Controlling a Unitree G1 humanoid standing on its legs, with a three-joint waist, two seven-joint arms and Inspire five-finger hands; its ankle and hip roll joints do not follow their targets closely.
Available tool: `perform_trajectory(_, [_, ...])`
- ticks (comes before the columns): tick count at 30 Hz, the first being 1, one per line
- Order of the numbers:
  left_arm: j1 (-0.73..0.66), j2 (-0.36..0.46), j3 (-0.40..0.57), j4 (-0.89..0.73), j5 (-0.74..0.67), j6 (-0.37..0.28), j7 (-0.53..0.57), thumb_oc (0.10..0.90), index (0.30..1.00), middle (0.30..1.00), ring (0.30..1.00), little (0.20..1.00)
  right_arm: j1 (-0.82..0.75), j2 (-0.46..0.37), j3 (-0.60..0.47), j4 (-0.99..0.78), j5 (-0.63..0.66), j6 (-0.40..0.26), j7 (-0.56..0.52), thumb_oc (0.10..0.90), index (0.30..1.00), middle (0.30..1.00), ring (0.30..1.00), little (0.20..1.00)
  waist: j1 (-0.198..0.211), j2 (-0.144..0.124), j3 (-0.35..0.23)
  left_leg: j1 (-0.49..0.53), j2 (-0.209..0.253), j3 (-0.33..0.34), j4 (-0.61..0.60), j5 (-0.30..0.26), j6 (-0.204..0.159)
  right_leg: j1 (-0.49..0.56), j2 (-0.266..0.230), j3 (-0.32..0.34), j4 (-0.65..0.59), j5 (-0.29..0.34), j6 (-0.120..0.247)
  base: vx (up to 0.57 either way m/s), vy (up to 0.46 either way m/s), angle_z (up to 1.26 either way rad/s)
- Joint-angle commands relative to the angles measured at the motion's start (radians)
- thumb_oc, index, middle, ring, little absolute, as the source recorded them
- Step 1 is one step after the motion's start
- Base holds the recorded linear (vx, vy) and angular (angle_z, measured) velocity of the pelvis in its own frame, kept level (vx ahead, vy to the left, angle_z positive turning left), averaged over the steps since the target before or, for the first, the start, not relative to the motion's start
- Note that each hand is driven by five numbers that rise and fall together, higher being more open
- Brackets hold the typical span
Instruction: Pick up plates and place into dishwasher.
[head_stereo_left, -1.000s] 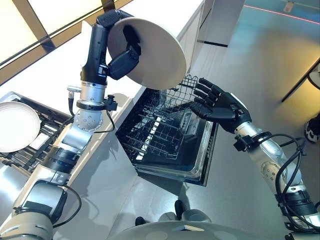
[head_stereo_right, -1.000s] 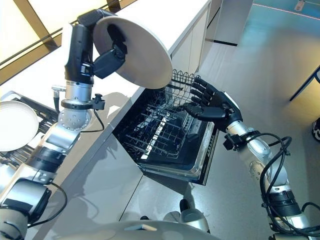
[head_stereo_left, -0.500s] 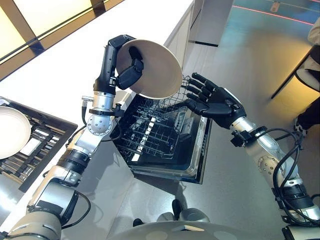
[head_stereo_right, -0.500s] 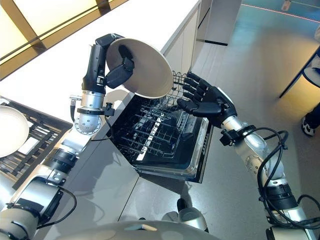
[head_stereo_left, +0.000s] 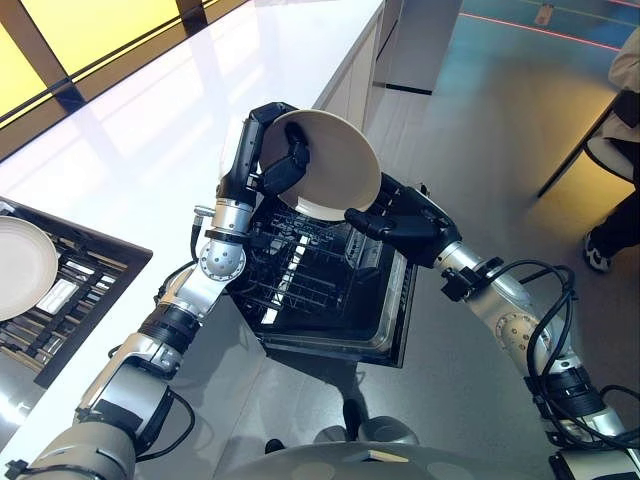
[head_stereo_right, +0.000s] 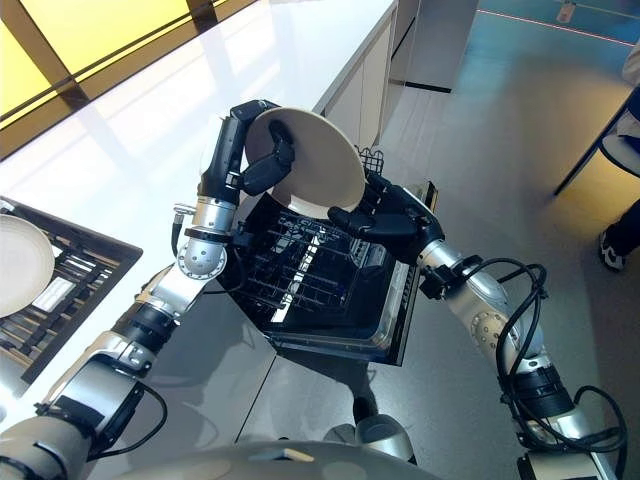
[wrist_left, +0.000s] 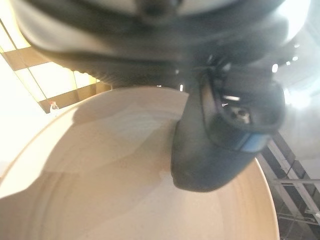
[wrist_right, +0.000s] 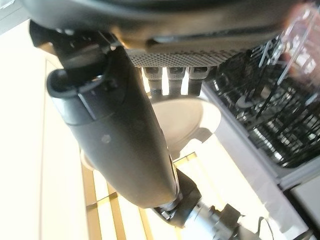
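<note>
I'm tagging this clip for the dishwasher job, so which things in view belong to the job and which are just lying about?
Belongs to the job:
plate held by left hand
right hand at its rim
dishwasher rack
second plate in the tray

Just lying about:
white counter
a person's shoe

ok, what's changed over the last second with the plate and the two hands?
The left hand, still clamped on the plate, has carried it down from above the counter to just over the dishwasher rack. The right hand has moved in to meet the plate's lower rim, fingers straight. The camera shifted too. The second plate stays on the tray at the left; the dishwasher stays open.
</note>
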Motion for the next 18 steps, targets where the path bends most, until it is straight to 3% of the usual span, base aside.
perform_trajectory(1, [-0.176,-0.012,-0.022,0.060,-0.024,-0.109,0.028,0.100,0.300,0.300,0.300,0.200,-0.141,0.042,-0.044,-0.095,0.094,-0.075,0.034,0.800,0.900,0.900,0.900,0.900,-0.009,-0.016,-0.087,0.011,-0.024,-0.001,0.006,-0.066,0.017,0.035,0.019,-0.051,0.016,-0.021,0.046,0.00,-0.014,-0.12])
perform_trajectory(18, [-0.125,-0.079,-0.032,0.121,-0.045,-0.124,0.010,0.100,0.300,0.300,0.300,0.200,-0.169,0.076,-0.058,-0.125,0.105,-0.106,-0.026,0.800,0.900,0.900,0.900,0.900,-0.007,-0.015,-0.090,0.013,-0.022,0.003,0.006,-0.063,0.016,0.039,0.019,-0.050,0.012,-0.020,0.045,0.00,-0.002,-0.01])
